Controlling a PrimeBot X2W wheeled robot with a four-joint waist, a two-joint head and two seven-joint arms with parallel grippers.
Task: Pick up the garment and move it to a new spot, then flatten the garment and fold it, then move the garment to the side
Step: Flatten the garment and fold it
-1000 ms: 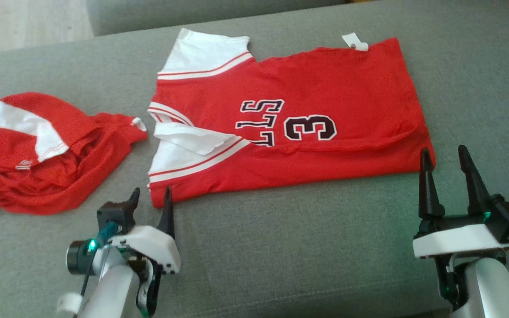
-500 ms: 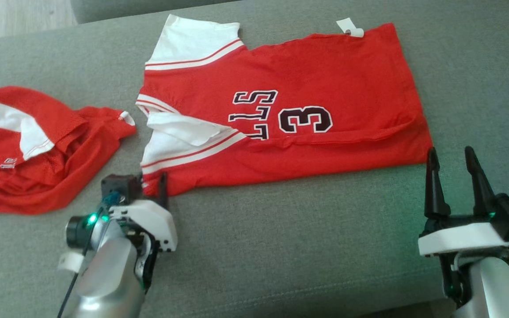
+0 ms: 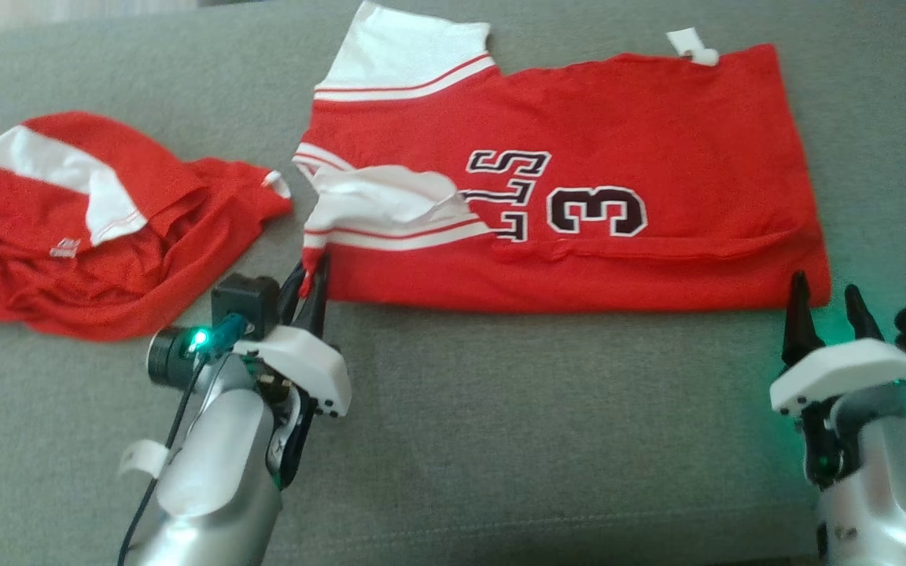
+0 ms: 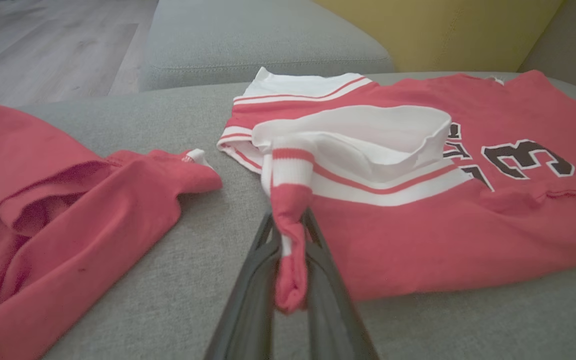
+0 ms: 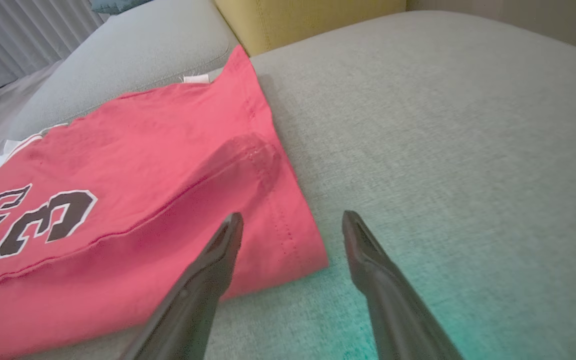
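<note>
Sofa cushion (image 3: 500, 440), grey, carries everything. The jersey (image 3: 657, 149), red with white sleeves, lies mostly flat across the cushion's far half, with a long fold ridge along its near edge. The second red garment (image 3: 91, 236) is crumpled just off the jersey's sleeve end, apart from it.

The left tool (image 3: 309, 279) is at the jersey's near sleeve-end corner, clenched on a thin twist of striped sleeve cloth. That bit is lifted, and the white sleeve (image 3: 382, 196) bunches above it. The right tool (image 3: 824, 287) is at the jersey's near hem-end corner, released, fingers spread with one over the red cloth and one over bare cushion, gripping nothing. A white tag (image 3: 693, 45) sits on the jersey's far hem corner.

Risks:
- The left pinch is narrow, so a pull may slip it out or drag only the sleeve and wrinkle the body.
- If the left tool lifts before the right tool closes, the jersey will likely skew and twist.
- The right tool may close on a single layer or miss the corner.
- The left arm could snag the second red garment.

Containers: none to report. Both garments lie loose on the cushion.
</note>
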